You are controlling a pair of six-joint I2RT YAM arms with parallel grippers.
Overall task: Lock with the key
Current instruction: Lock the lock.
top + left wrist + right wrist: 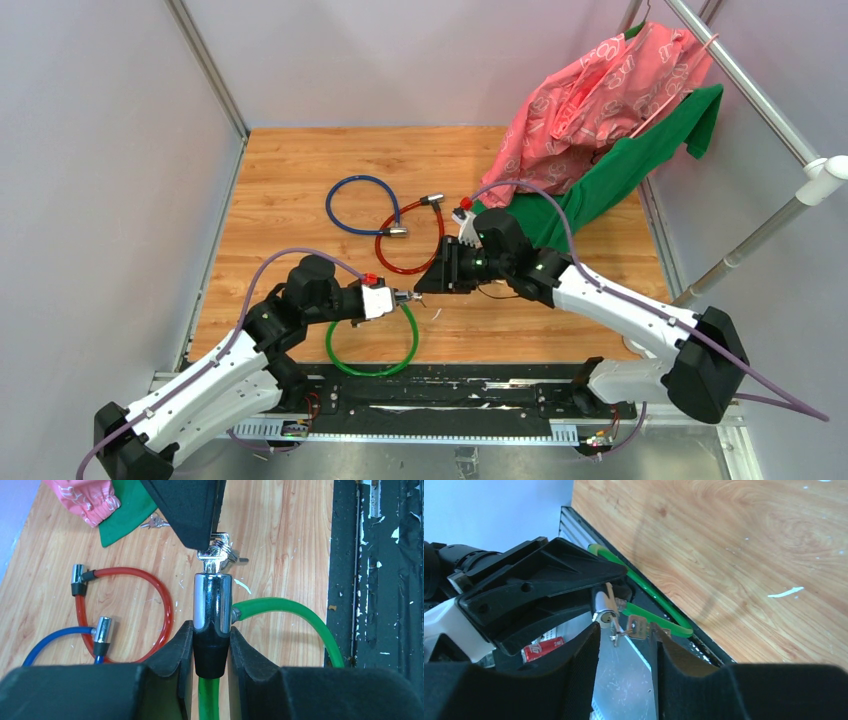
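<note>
Left wrist view: the left fingers (175, 650) clamp the green cable (280, 605) by its lock barrel (212, 600), steadying it against turning. The key (212, 555) sits in the barrel's end, between the right fingers (584, 660), whose grip cannot be told.

Your left arm (215, 378) and right arm (620, 305) show white shells, black joints, a lilac cable (300, 252) along each, red wrist tabs (370, 278) and black fingers (167, 652).
</note>
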